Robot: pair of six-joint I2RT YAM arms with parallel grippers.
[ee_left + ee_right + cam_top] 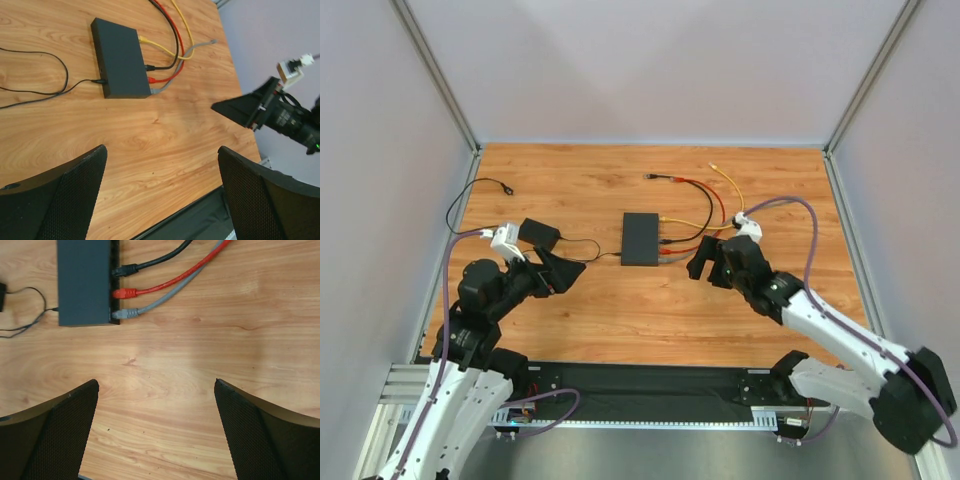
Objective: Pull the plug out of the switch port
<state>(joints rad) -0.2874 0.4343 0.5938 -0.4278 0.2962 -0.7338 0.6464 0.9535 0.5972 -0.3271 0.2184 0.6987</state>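
Observation:
The flat black switch (641,238) lies mid-table, also in the left wrist view (120,57) and the right wrist view (84,280). Several cables plug into its right edge: a yellow plug (145,39), a black plug (125,270), a red plug (125,292) and a grey plug (125,314). My right gripper (708,262) (156,385) is open and empty, hovering just right of and nearer than the plugs. My left gripper (570,272) (161,150) is open and empty, left of and nearer than the switch.
A small black power brick (539,234) sits left of the switch, its thin black lead (95,81) entering the switch's left edge. The coloured cables (705,200) loop toward the back right. Grey walls enclose the table; a black rail (640,385) runs along the near edge.

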